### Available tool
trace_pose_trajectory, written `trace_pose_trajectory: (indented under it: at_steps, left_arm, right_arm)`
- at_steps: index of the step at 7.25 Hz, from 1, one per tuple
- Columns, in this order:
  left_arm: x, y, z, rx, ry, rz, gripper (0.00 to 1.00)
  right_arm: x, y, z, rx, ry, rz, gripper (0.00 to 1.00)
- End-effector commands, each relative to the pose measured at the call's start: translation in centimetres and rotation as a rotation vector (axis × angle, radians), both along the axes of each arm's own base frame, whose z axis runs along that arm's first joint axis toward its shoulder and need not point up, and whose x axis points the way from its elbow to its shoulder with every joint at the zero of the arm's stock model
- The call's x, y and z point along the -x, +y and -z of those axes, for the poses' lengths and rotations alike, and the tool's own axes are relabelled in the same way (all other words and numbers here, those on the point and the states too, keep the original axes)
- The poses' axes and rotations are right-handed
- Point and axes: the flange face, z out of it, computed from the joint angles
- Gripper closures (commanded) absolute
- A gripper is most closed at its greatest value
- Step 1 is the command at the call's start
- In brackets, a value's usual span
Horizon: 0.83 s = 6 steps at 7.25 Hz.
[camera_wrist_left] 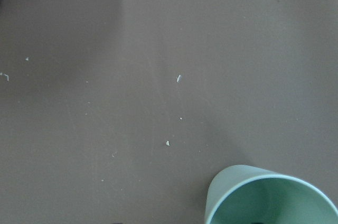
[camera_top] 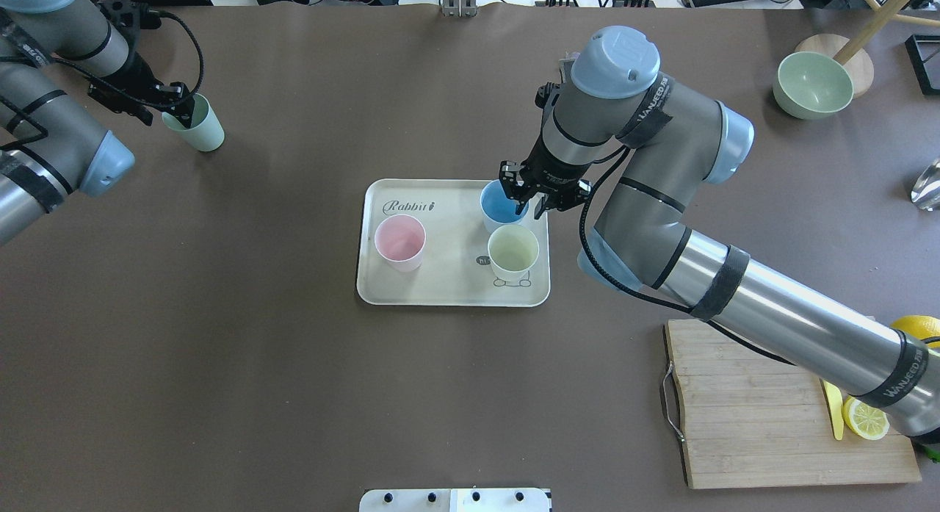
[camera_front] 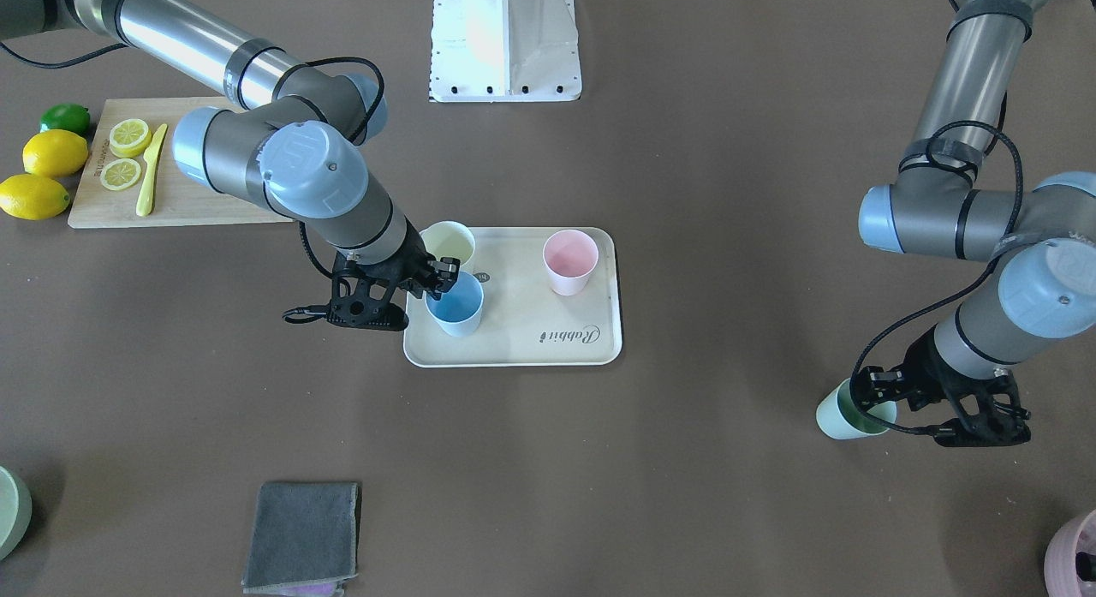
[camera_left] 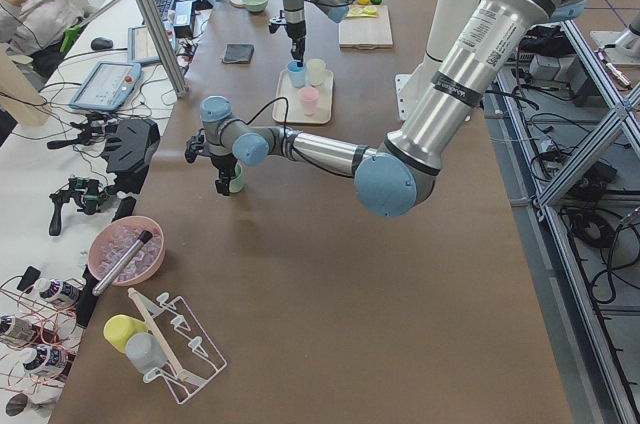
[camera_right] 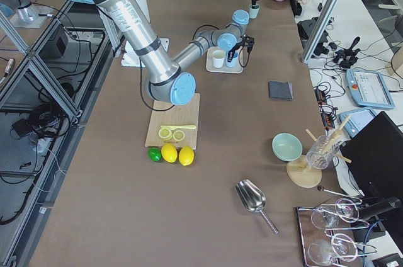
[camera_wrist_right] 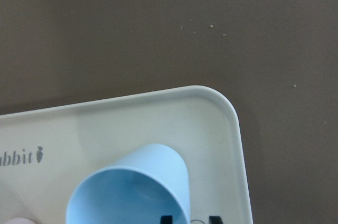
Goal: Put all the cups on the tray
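The cream tray [camera_front: 522,323] lies mid-table and also shows in the overhead view [camera_top: 448,284]. On it stand the yellow cup [camera_front: 448,241], the pink cup [camera_front: 570,261] and the light blue cup [camera_front: 456,310]. My right gripper [camera_front: 441,276] is at the blue cup's rim. In the right wrist view its fingertips stand apart on either side of the blue cup's [camera_wrist_right: 132,192] wall. The mint green cup [camera_front: 835,419] stands on the table far from the tray. My left gripper [camera_front: 878,391] straddles its rim, one finger inside, and looks open.
A wooden cutting board [camera_front: 188,194] with lemon slices and a yellow knife lies by my right arm, with lemons [camera_front: 51,156] beside it. A grey cloth [camera_front: 304,537], a pale green bowl [camera_top: 811,84], a mauve pot [camera_front: 1075,554] and a white base [camera_front: 505,40] sit near the edges.
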Motion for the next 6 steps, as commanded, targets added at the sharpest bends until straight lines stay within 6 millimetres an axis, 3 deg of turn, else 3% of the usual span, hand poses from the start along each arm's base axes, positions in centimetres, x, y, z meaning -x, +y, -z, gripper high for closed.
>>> trace_pose_trajectory:
  at_steps: [1, 2, 3, 4, 6]
  left_arm:
    - [-0.6, 0.3, 0.8, 0.012, 0.035, -0.017, 1.00]
    - [-1.3, -0.5, 4.1, 0.013, 0.078, -0.014, 1.00]
    - [-1.9, -0.9, 8.2, 0.021, 0.113, 0.008, 1.00]
    - [-4.4, 0.1, 12.4, 0.037, 0.145, 0.014, 1.00]
    - [-12.8, 4.7, 20.0, 0.109, 0.206, 0.014, 1.00]
  right_arm:
    - [-7.0, -1.4, 0.5, 0.028, -0.046, -0.014, 0.00]
    - [-9.4, -1.7, 1.4, 0.017, -0.041, 0.001, 0.00]
    - [-12.6, -2.8, 1.0, 0.013, -0.025, -0.009, 0.00]
    - [-15.1, -2.1, -1.4, -0.014, -0.009, -0.002, 0.00]
    - [-17.8, -1.3, -6.0, -0.062, 0.033, 0.022, 0.00]
